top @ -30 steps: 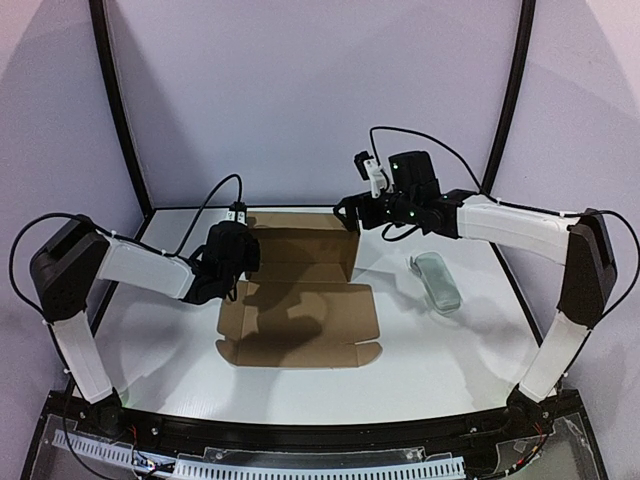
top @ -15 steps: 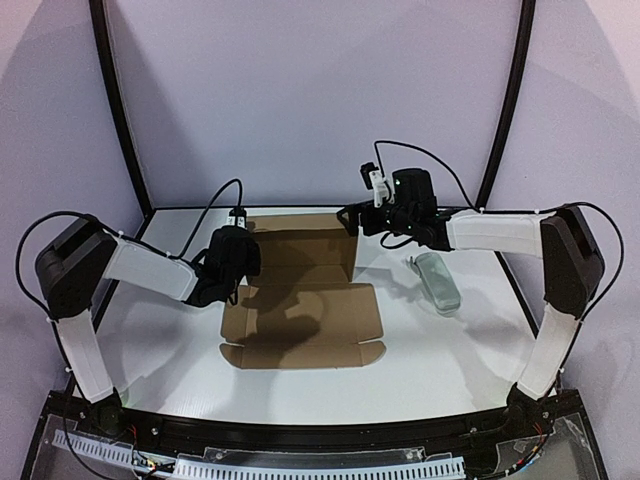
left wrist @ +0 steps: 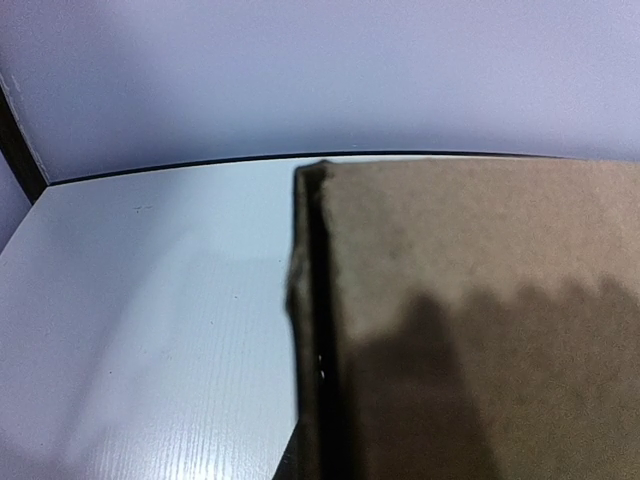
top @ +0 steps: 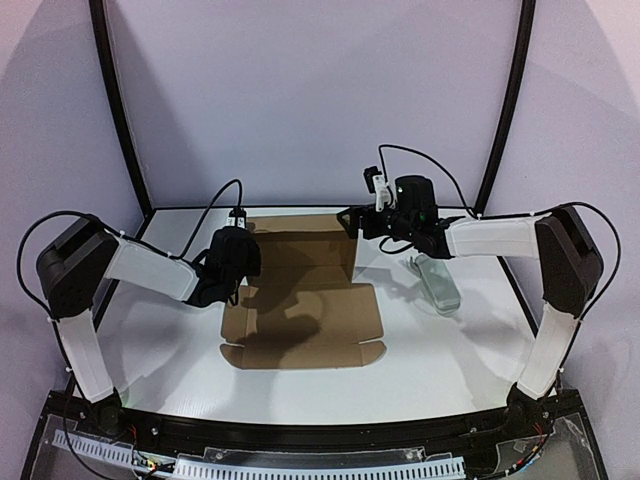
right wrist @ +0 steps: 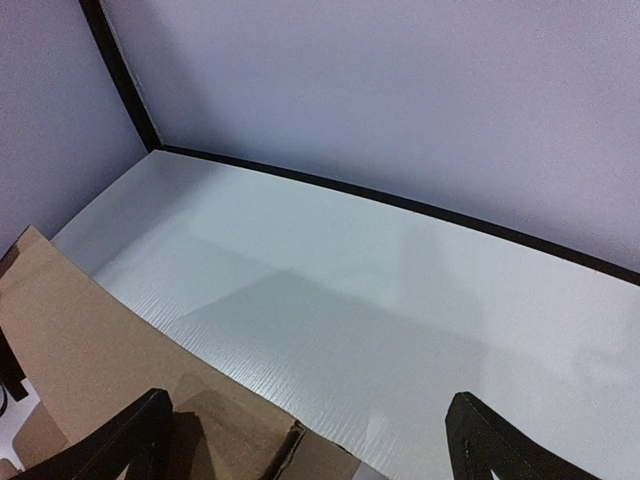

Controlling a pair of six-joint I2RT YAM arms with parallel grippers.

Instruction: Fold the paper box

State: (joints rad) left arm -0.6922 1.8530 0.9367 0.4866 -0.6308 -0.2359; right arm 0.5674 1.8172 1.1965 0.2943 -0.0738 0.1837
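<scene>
Paper box [top: 300, 325] at centre of the worktop [top: 450, 350]. It is a brown sheet, only partly folded. The front panel lies flat and its tabbed edge points to the bottom of the frame. The rear part stands up toward the back wall. The long axis reads bottom-to-top in the overhead view, though foreshortening blurs this.

Left end effector [top: 232, 265] is at the box's left edge, just left of centre, jaws closed. Its wrist view is filled by a cardboard edge [left wrist: 480, 300], with no fingers visible, so I cannot tell whether it pinches the cardboard.

Right end effector [top: 352, 222] is at the box's upper right corner, spread wide. Its fingers [right wrist: 140, 430] hold nothing, and cardboard lies by the left one.

Grey case [top: 438, 285] lies right of centre, apart from the box.

Against a second ago: the right wrist sits lower and its elbow has drawn in, while the box, case and left arm are barely changed.
</scene>
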